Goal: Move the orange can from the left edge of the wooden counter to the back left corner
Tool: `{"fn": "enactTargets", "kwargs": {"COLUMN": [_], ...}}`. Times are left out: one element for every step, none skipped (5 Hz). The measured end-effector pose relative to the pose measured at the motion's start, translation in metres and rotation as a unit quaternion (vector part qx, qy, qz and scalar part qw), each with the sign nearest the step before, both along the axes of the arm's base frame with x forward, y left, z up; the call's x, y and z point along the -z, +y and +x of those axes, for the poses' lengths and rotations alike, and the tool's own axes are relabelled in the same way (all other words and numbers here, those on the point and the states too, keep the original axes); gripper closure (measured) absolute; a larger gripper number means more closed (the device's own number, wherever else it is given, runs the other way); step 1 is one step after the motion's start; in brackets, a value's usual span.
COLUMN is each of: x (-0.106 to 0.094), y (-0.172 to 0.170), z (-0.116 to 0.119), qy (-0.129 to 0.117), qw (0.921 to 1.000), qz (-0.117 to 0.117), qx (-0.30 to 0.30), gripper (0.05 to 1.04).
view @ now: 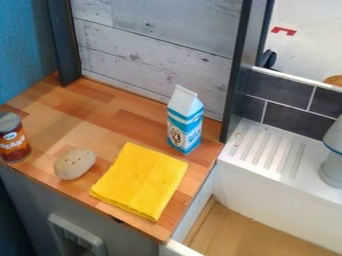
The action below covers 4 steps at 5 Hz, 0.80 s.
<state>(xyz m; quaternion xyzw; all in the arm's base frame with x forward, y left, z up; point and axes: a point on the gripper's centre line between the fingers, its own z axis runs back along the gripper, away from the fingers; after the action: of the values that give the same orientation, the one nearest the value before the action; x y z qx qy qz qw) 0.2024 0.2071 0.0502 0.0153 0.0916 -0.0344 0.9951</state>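
On the wooden worktop [107, 117], a square yellow cloth [140, 180] lies flat, probably steadied by its broad spread, between an oval beige potato-like object [75, 164] and a blue-and-white carton [184, 127] upright on its flat base; how wide the gripper stands, I cannot tell.

A blue-and-white gabled carton [185, 125] is seen upright before a grey wood-plank panel [157, 52]. A ribbed white drainboard [267, 150] is bordered by dark rectangular tiles [282, 91]. A metal can with a dark-red label [13, 139] is placed leftward.
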Motion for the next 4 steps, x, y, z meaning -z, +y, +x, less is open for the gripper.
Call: {"fn": "enactTargets", "kwargs": {"x": [0.001, 0.007, 0.012, 0.001], "y": [0.008, 0.014, 0.004, -0.005], "z": [0.017, 0.034, 0.058, 0.086], "qy": [-0.018, -0.023, -0.023, -0.056], "qw": [0.9998, 0.9996, 0.999, 0.9968], "qz": [-0.002, -0.015, -0.038, -0.056], "qx": [0.0, -0.008, 0.0, 0.001], "gripper": [0.083, 0.083, 0.083, 0.083]}}
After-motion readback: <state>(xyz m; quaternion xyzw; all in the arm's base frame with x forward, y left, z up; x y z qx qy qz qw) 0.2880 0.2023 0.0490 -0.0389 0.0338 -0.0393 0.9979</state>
